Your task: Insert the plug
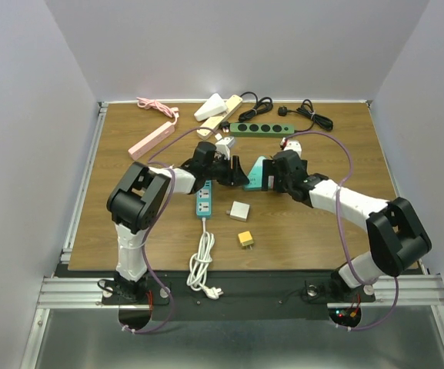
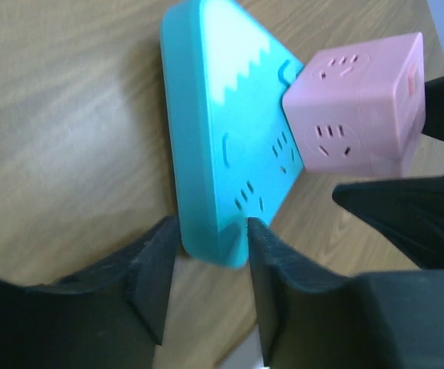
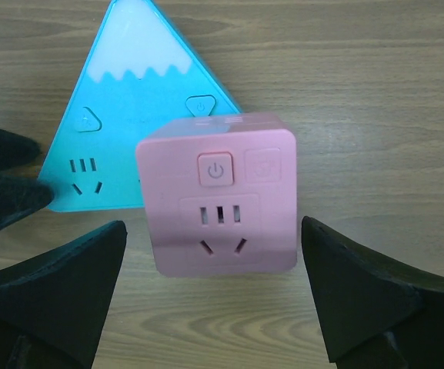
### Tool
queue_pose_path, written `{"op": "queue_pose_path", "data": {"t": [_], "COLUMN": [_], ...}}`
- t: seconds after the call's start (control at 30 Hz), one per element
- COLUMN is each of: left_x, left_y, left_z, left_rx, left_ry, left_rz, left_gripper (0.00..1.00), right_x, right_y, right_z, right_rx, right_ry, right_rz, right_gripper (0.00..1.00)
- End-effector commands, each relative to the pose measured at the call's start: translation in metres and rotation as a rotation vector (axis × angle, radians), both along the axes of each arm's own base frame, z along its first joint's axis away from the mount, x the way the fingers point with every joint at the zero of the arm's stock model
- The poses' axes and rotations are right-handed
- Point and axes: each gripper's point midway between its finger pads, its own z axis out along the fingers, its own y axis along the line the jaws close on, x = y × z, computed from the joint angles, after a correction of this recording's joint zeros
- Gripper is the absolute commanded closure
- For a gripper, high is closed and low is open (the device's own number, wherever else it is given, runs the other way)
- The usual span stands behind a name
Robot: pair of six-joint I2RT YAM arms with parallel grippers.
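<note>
A teal triangular socket (image 1: 257, 171) lies on the wooden table between my two grippers. A pink cube adapter (image 3: 218, 192) sits against its face, over one lower corner; it also shows in the left wrist view (image 2: 360, 108). My left gripper (image 2: 210, 284) is partly open around a corner of the teal socket (image 2: 222, 138), one finger on each side. My right gripper (image 3: 214, 300) is open, its fingers (image 3: 360, 300) wide apart on either side of the pink cube, with a gap on both sides. In the top view the left gripper (image 1: 237, 175) and the right gripper (image 1: 272, 178) face each other.
A blue power strip (image 1: 204, 201) with a coiled white cable (image 1: 201, 261) lies near left. A white cube adapter (image 1: 239, 211) and a yellow adapter (image 1: 245, 239) sit in front. A green strip (image 1: 261, 128), pink strip (image 1: 151, 139) and black cables (image 1: 310, 117) lie at the back.
</note>
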Motion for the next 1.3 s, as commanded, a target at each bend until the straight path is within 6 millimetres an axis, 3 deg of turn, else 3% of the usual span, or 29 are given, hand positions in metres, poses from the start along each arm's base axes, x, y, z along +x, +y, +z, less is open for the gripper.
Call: {"op": "queue_pose_path", "data": {"t": [0.0, 0.03, 0.07, 0.1, 0.27, 0.5, 0.63, 0.77, 1.03, 1.27], "left_x": [-0.002, -0.003, 0.0, -0.001, -0.005, -0.053, -0.066, -0.072, -0.082, -0.092], "left_y": [0.005, 0.008, 0.012, 0.016, 0.035, 0.046, 0.046, 0.041, 0.013, 0.01], "left_z": [0.047, 0.049, 0.065, 0.067, 0.097, 0.06, 0.052, 0.036, 0.025, 0.011], "left_rx": [-0.033, -0.029, -0.036, -0.032, -0.015, 0.205, 0.231, 0.262, 0.286, 0.334], "left_ry": [-0.087, -0.095, -0.131, -0.137, -0.222, -0.195, -0.171, -0.14, -0.147, -0.134], "left_rz": [0.038, 0.051, 0.081, 0.098, 0.195, 0.25, 0.267, 0.26, 0.165, 0.12], "left_gripper": [0.39, 0.27, 0.23, 0.15, 0.05, 0.04, 0.04, 0.03, 0.03, 0.02], "right_x": [-0.004, -0.004, -0.003, -0.004, -0.005, -0.008, -0.011, -0.019, -0.03, -0.029], "right_y": [-0.006, -0.008, -0.011, -0.013, -0.016, -0.026, -0.03, -0.033, -0.043, -0.044], "right_z": [0.018, 0.022, 0.028, 0.03, 0.043, 0.069, 0.087, 0.092, 0.086, 0.08], "right_rx": [0.006, 0.005, 0.003, -0.002, 0.006, 0.029, 0.057, 0.07, 0.057, 0.04], "right_ry": [-0.041, -0.047, -0.065, -0.065, -0.095, -0.159, -0.2, -0.21, -0.202, -0.188], "right_rz": [-0.024, -0.03, -0.041, -0.048, -0.06, -0.107, -0.118, -0.116, -0.131, -0.141], "right_gripper": [0.0, 0.0, 0.0, 0.0, 0.0, 0.0, 0.0, 0.0, 0.0, 0.0]}}
